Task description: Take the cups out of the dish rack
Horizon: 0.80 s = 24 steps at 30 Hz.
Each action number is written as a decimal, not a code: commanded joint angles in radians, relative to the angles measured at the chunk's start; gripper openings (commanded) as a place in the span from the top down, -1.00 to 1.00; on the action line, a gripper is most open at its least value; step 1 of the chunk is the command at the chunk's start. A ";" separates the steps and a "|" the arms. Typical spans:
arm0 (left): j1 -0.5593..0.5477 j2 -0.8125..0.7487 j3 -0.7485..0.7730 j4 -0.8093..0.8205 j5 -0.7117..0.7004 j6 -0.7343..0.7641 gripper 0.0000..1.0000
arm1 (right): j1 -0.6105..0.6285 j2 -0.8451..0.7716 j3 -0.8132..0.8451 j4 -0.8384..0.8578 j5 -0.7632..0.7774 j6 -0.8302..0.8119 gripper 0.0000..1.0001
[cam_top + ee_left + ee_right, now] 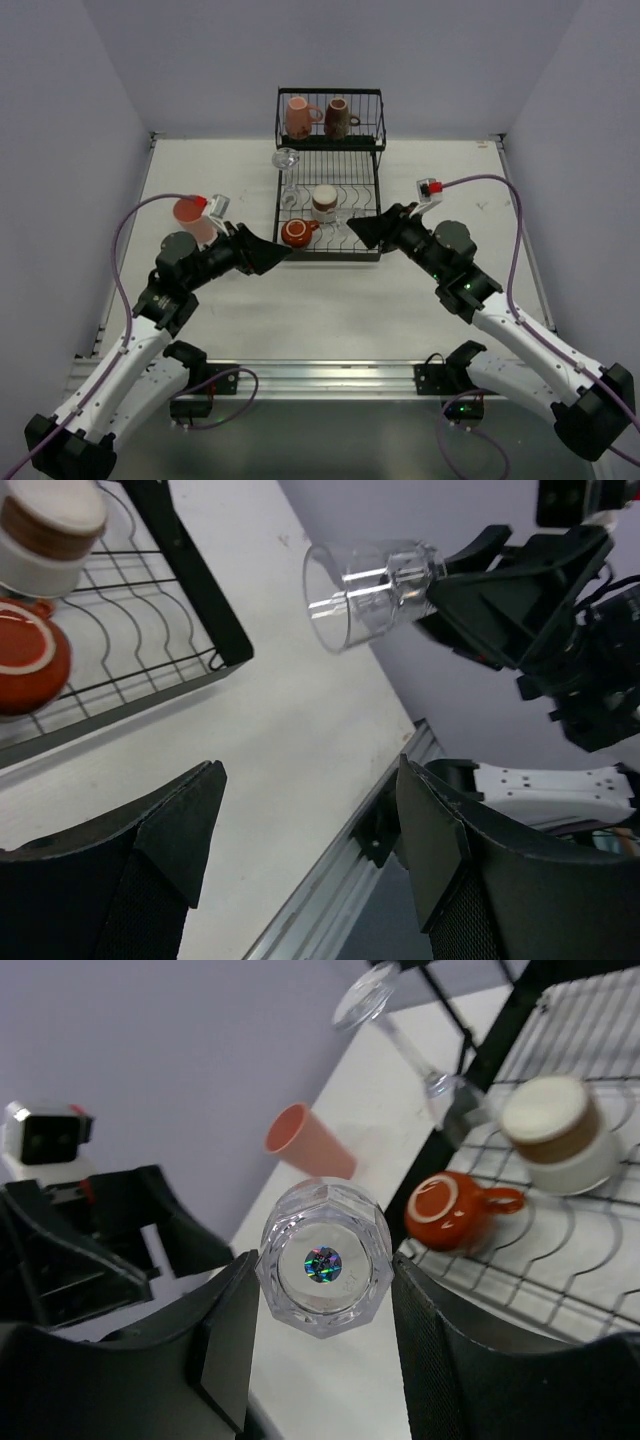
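Our right gripper (362, 228) clamps a clear glass (323, 1265) near the rack's (335, 257) front edge. Our left gripper (310, 850) gapes wide, empty. The rack holds an orange cup (295, 233), a white-brown cup (324, 202), a stemmed glass (287, 160), a pink mug (298, 117) and a brown mug (338, 118). A tumbler (190, 215) stands well left.

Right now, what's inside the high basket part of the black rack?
Two mugs sit side by side in the raised basket: a pink mug and a dark brown mug. Whatever lies beneath them is hidden by the mugs themselves.
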 commanded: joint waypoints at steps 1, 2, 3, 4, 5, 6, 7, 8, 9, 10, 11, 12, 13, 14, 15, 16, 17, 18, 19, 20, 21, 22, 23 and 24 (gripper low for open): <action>-0.033 0.031 -0.053 0.252 0.083 -0.154 -0.51 | 0.001 0.009 -0.086 0.240 -0.277 0.219 0.40; -0.046 0.037 -0.063 0.294 0.077 -0.164 -0.51 | 0.003 0.013 -0.091 0.260 -0.312 0.231 0.40; -0.077 0.041 -0.070 0.311 0.066 -0.173 -0.51 | 0.001 0.018 -0.089 0.263 -0.327 0.238 0.40; -0.094 0.054 -0.075 0.328 0.048 -0.190 -0.51 | 0.003 0.022 -0.086 0.265 -0.340 0.248 0.40; -0.126 0.063 -0.076 0.367 0.043 -0.196 -0.51 | 0.003 0.024 -0.089 0.279 -0.360 0.254 0.40; -0.138 0.086 -0.078 0.384 0.040 -0.202 -0.51 | 0.001 0.030 -0.094 0.296 -0.372 0.268 0.40; -0.149 0.097 -0.078 0.394 0.026 -0.202 -0.51 | 0.003 0.033 -0.100 0.309 -0.384 0.274 0.40; -0.164 0.107 -0.076 0.406 0.018 -0.202 -0.51 | 0.003 0.038 -0.102 0.328 -0.395 0.281 0.40; -0.168 0.124 -0.079 0.420 0.015 -0.204 -0.48 | 0.003 0.047 -0.103 0.336 -0.415 0.284 0.40; -0.171 0.130 -0.083 0.432 0.006 -0.205 -0.47 | 0.001 0.050 -0.114 0.345 -0.424 0.297 0.40; -0.174 0.135 -0.084 0.441 -0.002 -0.204 -0.43 | 0.001 0.051 -0.121 0.377 -0.432 0.307 0.40; -0.174 0.143 -0.086 0.449 -0.009 -0.205 -0.42 | 0.001 0.058 -0.129 0.388 -0.436 0.320 0.40; -0.172 0.144 -0.087 0.460 -0.017 -0.210 -0.38 | 0.001 0.061 -0.134 0.392 -0.441 0.322 0.40; -0.174 0.146 -0.089 0.484 -0.019 -0.215 -0.26 | 0.003 0.067 -0.135 0.385 -0.444 0.322 0.40; -0.174 0.143 -0.090 0.496 -0.022 -0.218 -0.22 | 0.001 0.071 -0.137 0.383 -0.444 0.324 0.40; -0.174 0.143 -0.090 0.506 -0.029 -0.221 -0.16 | 0.003 0.079 -0.143 0.383 -0.441 0.322 0.40; -0.174 0.143 -0.089 0.521 -0.031 -0.222 -0.04 | 0.003 0.087 -0.143 0.386 -0.441 0.322 0.40; -0.175 0.147 -0.087 0.529 -0.029 -0.225 0.01 | 0.001 0.094 -0.145 0.388 -0.441 0.321 0.40; -0.175 0.150 -0.089 0.535 -0.026 -0.230 0.05 | 0.003 0.108 -0.145 0.391 -0.449 0.324 0.40; -0.180 0.155 -0.090 0.546 -0.026 -0.233 0.11 | 0.003 0.117 -0.145 0.408 -0.455 0.328 0.40; -0.181 0.164 -0.092 0.552 -0.026 -0.236 0.13 | 0.003 0.127 -0.146 0.418 -0.461 0.339 0.40; -0.183 0.170 -0.092 0.569 -0.019 -0.244 0.17 | 0.001 0.142 -0.146 0.432 -0.467 0.342 0.40; -0.184 0.175 -0.096 0.578 -0.014 -0.247 0.21 | 0.003 0.148 -0.149 0.438 -0.470 0.347 0.40; -0.186 0.184 -0.098 0.587 -0.008 -0.253 0.24 | 0.003 0.154 -0.151 0.447 -0.472 0.353 0.40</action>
